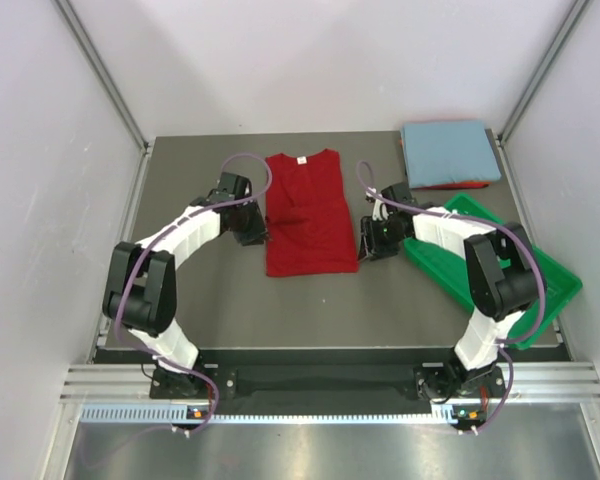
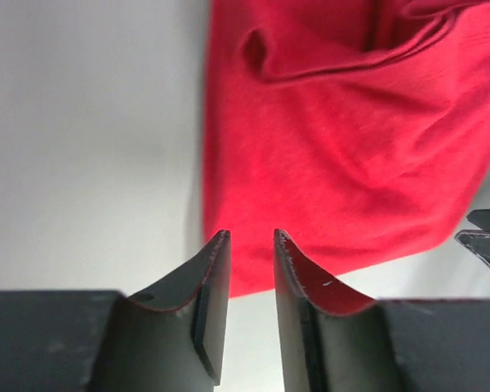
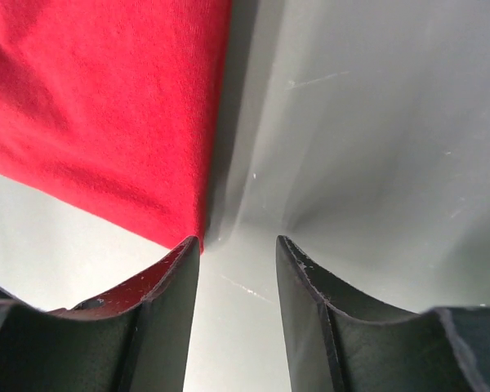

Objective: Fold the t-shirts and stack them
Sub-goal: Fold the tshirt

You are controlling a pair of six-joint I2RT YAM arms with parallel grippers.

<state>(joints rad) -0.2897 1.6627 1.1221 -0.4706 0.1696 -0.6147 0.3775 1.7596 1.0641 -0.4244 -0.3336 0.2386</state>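
Gently pinch matching hem corners of the dark red t-shirt (image 1: 310, 212) (flat on the table (image 1: 210, 300)) with left gripper (image 2: 251, 235) and right gripper (image 3: 238, 239), both parted, empty, at its side edges; carry evenly toward the collar. Hard to judge layers under the crease; another red shirt (image 1: 450, 185) mostly hidden beneath the light blue one (image 1: 448, 150).

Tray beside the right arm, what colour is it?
The tray is green. The top view shows it best.

Left gripper (image 2: 249, 237), right gripper (image 3: 237, 241): black curved fingers, scuffed, white-flecked. Behind them, left arm (image 1: 185, 238), right arm (image 1: 435, 232): white shells, black joints, black bases. Lilac cable (image 1: 248, 160) loops along each, rearward of gripper.
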